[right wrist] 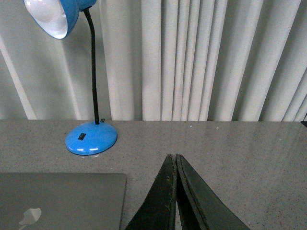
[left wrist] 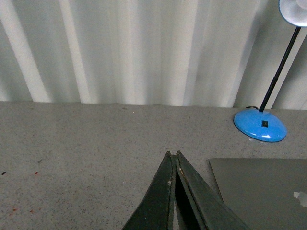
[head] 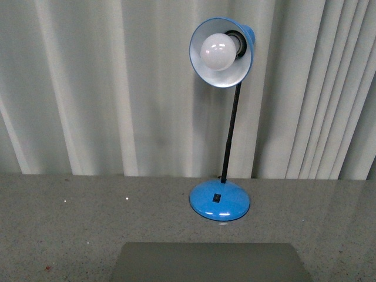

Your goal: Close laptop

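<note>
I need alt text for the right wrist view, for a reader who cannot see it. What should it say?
A closed grey laptop with a logo on its lid lies flat on a speckled grey table, beside the right gripper, whose dark fingers are shut together and hold nothing. Behind the laptop stands a blue desk lamp, in front of pale curtains.

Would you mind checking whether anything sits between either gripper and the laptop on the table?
Nothing visible does. The laptop lies flat with its lid already down, logo up. Bare table separates it from the shut left gripper and the shut right gripper. The blue lamp stands behind the laptop, clear of both.
</note>
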Tool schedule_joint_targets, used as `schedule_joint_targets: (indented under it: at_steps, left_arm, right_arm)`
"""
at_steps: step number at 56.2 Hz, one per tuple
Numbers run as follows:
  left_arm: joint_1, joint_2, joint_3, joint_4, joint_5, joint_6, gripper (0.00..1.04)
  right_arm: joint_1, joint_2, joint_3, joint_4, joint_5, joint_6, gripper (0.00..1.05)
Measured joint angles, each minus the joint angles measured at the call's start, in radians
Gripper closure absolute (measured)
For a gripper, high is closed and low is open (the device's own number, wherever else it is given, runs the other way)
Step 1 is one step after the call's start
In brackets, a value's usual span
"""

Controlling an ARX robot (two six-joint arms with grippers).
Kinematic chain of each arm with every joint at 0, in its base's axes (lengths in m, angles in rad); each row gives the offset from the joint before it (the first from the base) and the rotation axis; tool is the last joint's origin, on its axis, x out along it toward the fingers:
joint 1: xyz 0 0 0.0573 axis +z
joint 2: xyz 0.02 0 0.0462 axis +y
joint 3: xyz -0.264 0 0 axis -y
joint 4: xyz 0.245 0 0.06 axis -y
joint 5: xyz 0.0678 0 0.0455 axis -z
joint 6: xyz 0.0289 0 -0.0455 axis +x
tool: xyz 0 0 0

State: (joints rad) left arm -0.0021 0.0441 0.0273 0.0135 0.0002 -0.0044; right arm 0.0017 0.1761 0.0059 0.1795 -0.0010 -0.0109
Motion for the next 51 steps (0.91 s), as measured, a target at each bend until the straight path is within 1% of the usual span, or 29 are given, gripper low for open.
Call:
schedule_joint_targets:
  at_steps: [2,6,7,21,22,23,29,30,31,33,34,35,37,38,40,41,42,44,45,50,51]
  left_arm:
    - [0.0,-0.029,0.0,-0.008,0.0,0.0,1.01]
    - [0.0,-0.041,0.0,-0.009,0.0,0.0,1.01]
    - [0.0,-0.04,0.0,-0.01,-0.001,0.0,1.01]
    - [0.0,-0.042,0.0,-0.013,0.0,0.0,1.01]
    - [0.0,-0.042,0.0,-0.013,0.0,-0.001,1.0]
    - [0.0,-0.042,0.0,-0.013,0.0,0.0,0.97]
    - [0.0,-0.042,0.0,-0.013,0.0,0.0,0.78]
    - [0.0,-0.042,0.0,-0.013,0.0,0.0,0.76]
    - [0.0,-0.042,0.0,-0.013,0.0,0.0,0.72]
    - [0.0,-0.042,0.0,-0.013,0.0,0.0,0.65]
    - [0.0,-0.042,0.0,-0.013,0.0,0.0,0.64]
    - [0.0,-0.042,0.0,-0.013,0.0,0.0,0.6]
    - [0.0,-0.042,0.0,-0.013,0.0,0.0,0.53]
    - [0.0,-0.042,0.0,-0.013,0.0,0.0,0.51]
    - [0.0,-0.042,0.0,-0.013,0.0,0.0,0.44]
    - [0.0,-0.042,0.0,-0.013,0.0,0.0,0.42]
    - [0.0,-0.042,0.0,-0.013,0.0,0.0,0.38]
    - [0.0,-0.042,0.0,-0.013,0.0,0.0,0.31]
    - [0.0,-0.042,0.0,-0.013,0.0,0.0,0.3]
    - [0.0,-0.042,0.0,-0.013,0.0,0.0,0.06]
    - [0.0,-0.042,0.0,-0.013,0.0,0.001,0.05]
  right_arm:
    - [0.0,-0.027,0.0,-0.029,0.0,0.0,1.02]
    - [0.0,-0.119,0.0,-0.157,-0.002,0.0,1.02]
    - [0.0,-0.138,0.0,-0.169,-0.001,0.0,1.02]
    - [0.0,-0.171,0.0,-0.178,-0.001,0.0,1.02]
    - [0.0,-0.171,0.0,-0.178,-0.001,0.0,1.02]
    - [0.0,-0.171,0.0,-0.178,-0.001,-0.001,1.01]
    - [0.0,-0.171,0.0,-0.179,-0.001,0.0,0.82]
    - [0.0,-0.171,0.0,-0.179,-0.001,0.0,0.79]
    - [0.0,-0.171,0.0,-0.179,-0.001,0.0,0.77]
    - [0.0,-0.171,0.0,-0.179,-0.001,0.0,0.7]
    - [0.0,-0.171,0.0,-0.179,-0.001,0.0,0.67]
    - [0.0,-0.171,0.0,-0.179,-0.001,0.0,0.65]
    - [0.0,-0.171,0.0,-0.179,-0.001,0.0,0.58]
    - [0.0,-0.171,0.0,-0.179,-0.001,0.0,0.56]
    - [0.0,-0.171,0.0,-0.179,-0.001,0.0,0.49]
    - [0.0,-0.171,0.0,-0.179,-0.001,0.0,0.45]
    - [0.0,-0.171,0.0,-0.179,-0.001,0.0,0.43]
    - [0.0,-0.171,0.0,-0.179,-0.001,0.0,0.36]
    - [0.0,-0.171,0.0,-0.179,-0.001,0.0,0.33]
    - [0.0,-0.171,0.0,-0.179,-0.001,0.0,0.1]
    - [0.0,-0.171,0.0,-0.179,-0.001,0.0,0.06]
